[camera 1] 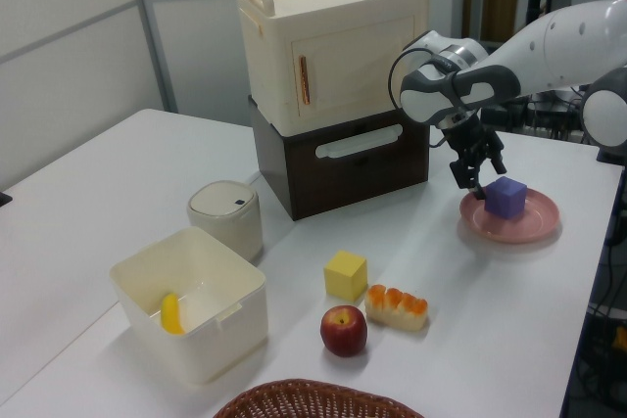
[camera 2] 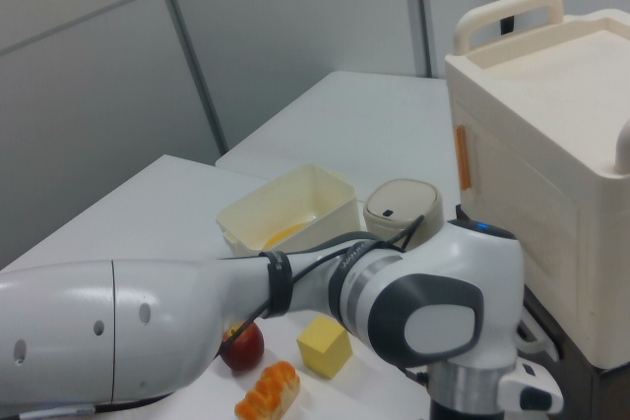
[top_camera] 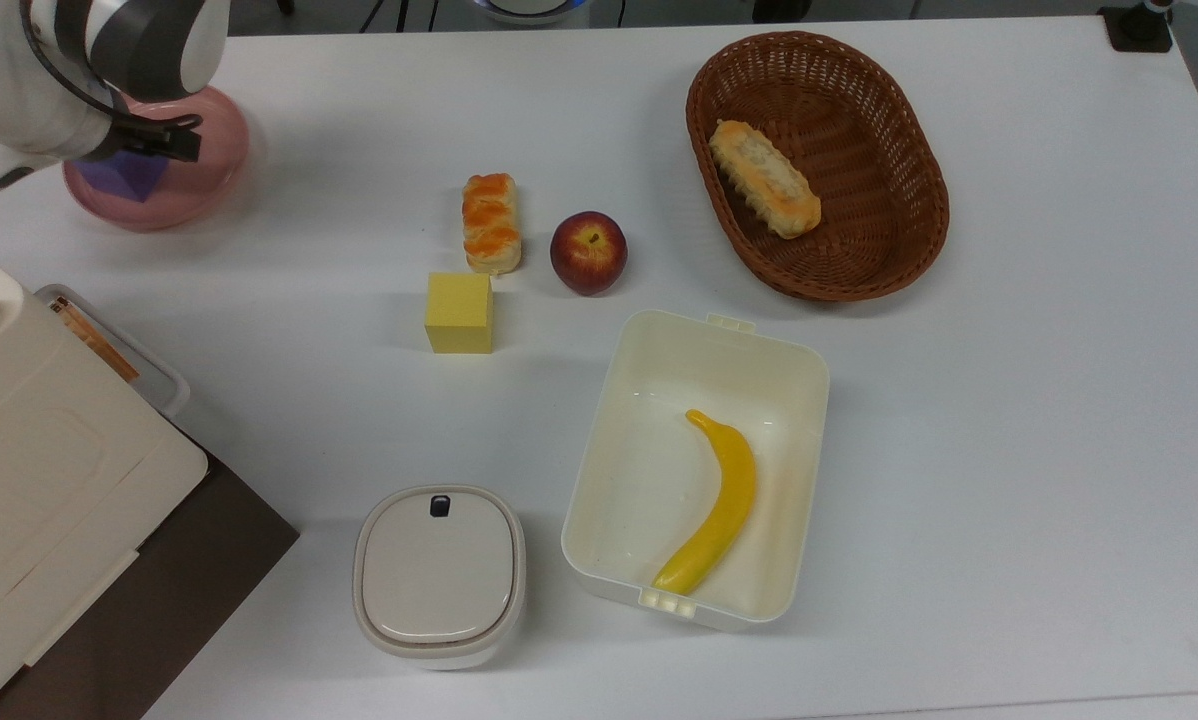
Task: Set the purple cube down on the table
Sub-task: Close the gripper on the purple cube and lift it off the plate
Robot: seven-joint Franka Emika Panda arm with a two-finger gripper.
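No text, label, brand, number or sign can be read on anything pictured; an orange strip on the cream box is seen, its markings illegible.

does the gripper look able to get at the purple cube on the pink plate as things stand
Probably yes: the gripper hangs just beside the purple cube, which sits uncovered on the pink plate with nothing else crowding it.
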